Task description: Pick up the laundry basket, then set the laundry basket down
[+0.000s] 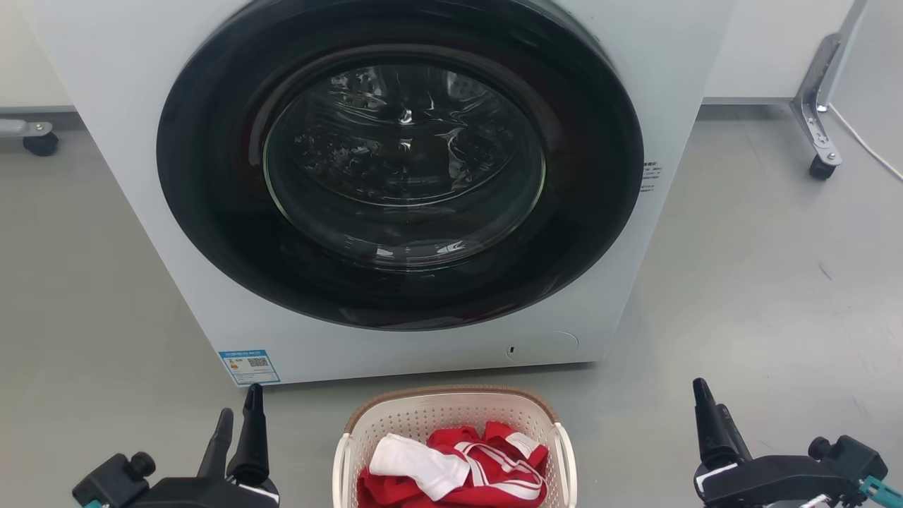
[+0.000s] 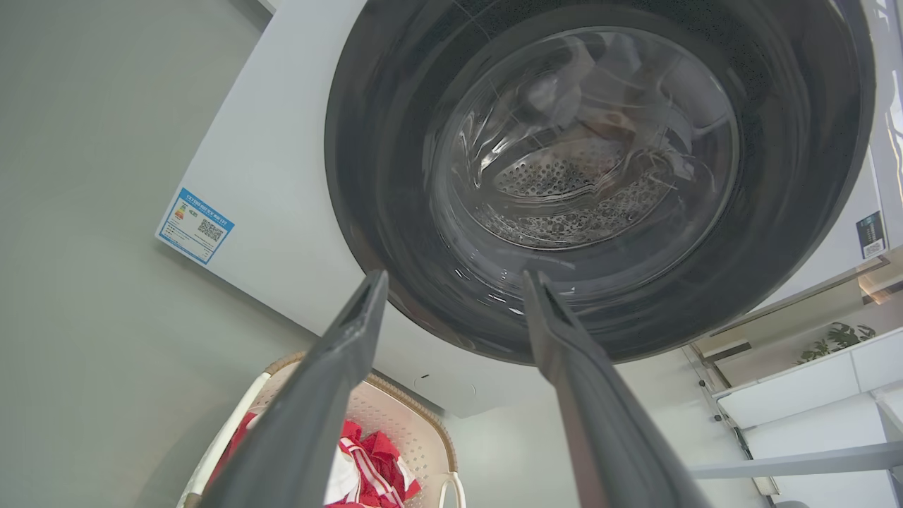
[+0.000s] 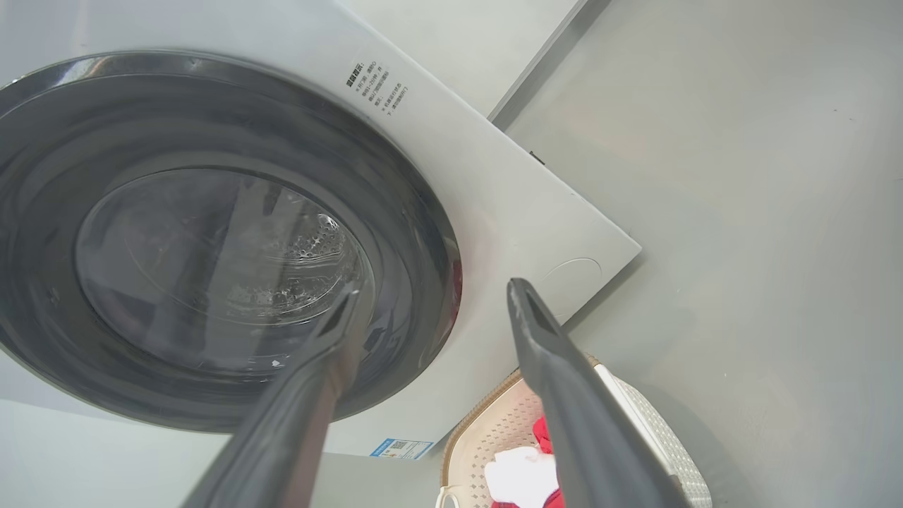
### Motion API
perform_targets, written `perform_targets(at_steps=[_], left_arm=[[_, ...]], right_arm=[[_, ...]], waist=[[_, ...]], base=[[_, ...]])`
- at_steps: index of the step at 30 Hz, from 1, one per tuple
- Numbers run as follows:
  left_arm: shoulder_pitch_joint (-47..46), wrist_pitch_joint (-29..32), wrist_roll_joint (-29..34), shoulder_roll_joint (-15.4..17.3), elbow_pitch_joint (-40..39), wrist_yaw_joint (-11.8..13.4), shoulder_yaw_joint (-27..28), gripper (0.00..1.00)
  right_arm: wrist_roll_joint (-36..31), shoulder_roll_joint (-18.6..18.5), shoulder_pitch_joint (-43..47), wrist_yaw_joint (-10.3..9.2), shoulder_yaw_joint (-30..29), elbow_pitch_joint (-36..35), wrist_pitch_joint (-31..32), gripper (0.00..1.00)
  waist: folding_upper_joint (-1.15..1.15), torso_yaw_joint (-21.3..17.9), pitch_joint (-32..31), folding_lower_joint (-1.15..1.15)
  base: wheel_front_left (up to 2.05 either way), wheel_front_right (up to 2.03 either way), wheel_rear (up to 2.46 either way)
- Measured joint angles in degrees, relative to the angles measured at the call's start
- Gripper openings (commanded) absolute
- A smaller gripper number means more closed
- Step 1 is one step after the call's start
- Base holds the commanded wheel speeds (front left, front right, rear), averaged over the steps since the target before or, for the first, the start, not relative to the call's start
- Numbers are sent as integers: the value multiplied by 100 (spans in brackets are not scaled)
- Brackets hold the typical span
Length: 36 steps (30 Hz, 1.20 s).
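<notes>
Nearest us, our left gripper (image 1: 240,402) hangs before the washer's (image 1: 127,141) lower left corner, just below its blue label (image 1: 245,367). Its fingers stand apart with nothing between them, and the left wrist view shows the same. The laundry basket (image 1: 451,392) sits on the grey floor (image 1: 776,282) right in front of the washer, centred beneath the round dark door (image 1: 402,176) and apart from both grippers. It carries red-and-white cloth (image 1: 458,469), possibly a sports shirt. Our right gripper (image 1: 707,398) hovers off the washer's lower right corner. From the head view its fingers overlap, but the right wrist view shows them spread and empty.
</notes>
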Motion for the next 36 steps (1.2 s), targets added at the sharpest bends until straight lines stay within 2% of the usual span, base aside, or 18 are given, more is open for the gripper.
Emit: perform_targets(at_steps=[17, 36], left_arm=[[116, -383, 1926, 75, -265, 244, -300, 100], [225, -792, 3717, 87, -578, 513, -506, 100]], right_arm=[[-1547, -36, -22, -224, 415, -166, -360, 100], [-3163, -56, -109, -504, 820, -353, -765, 100]], waist=[[0, 23, 43, 0], [0, 26, 112, 0]], base=[[0, 0, 0], [0, 0, 0]])
